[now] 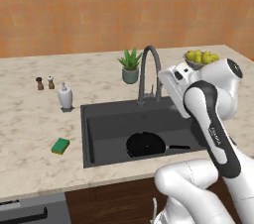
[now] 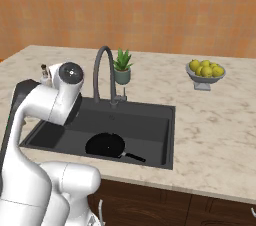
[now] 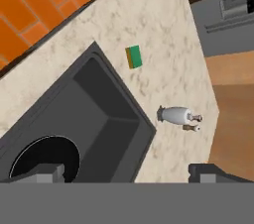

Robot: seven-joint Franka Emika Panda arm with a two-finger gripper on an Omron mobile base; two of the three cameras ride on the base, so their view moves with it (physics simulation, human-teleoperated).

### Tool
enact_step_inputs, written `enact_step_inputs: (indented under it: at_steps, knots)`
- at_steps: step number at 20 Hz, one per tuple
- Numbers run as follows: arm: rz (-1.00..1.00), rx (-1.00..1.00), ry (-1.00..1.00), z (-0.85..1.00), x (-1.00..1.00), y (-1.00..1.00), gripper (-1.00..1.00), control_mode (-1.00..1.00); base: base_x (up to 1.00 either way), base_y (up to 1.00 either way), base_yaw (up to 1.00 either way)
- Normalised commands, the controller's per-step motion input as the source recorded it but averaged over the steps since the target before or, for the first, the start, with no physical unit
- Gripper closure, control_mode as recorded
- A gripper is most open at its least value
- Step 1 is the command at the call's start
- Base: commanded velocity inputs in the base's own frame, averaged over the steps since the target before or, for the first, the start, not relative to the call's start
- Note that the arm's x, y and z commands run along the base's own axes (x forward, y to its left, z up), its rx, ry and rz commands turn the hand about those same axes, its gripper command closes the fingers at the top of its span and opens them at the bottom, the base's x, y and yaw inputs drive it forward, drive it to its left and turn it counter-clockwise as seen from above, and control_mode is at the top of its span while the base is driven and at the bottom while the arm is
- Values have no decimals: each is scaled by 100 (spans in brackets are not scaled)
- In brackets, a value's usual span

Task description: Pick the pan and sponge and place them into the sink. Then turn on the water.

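Pan point(image 1: 145, 144) sits in the sink point(image 1: 99, 134), so the gripper point(image 3: 128, 173), jaws spread and empty, must now swing toward the sponge point(image 1: 60, 145) on the counter point(image 1: 30, 129).

pan point(image 3: 44, 158) cut by bottom edge | soap dispenser point(image 2: 46, 74) mostly behind arm

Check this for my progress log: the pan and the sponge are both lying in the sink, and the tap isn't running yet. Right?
Partly wrong. Only the pan lies in the sink. The sponge is on the counter left of the basin, as the left base view shows. No water shows at the tap.
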Motion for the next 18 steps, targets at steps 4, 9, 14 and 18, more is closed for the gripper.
enact_step_inputs:
  at_steps: [4,9,14,18]
  knots:
    - [28,-26,8,0,0,100,-100,-100,0,0,0]
    - [25,-25,7,-12,4,100,-100,-100,0,0,0]
    - [9,-19,0,-34,10,90,-100,-100,0,0,0]
    - [2,-18,0,-47,14,83,-100,-100,0,0,0]
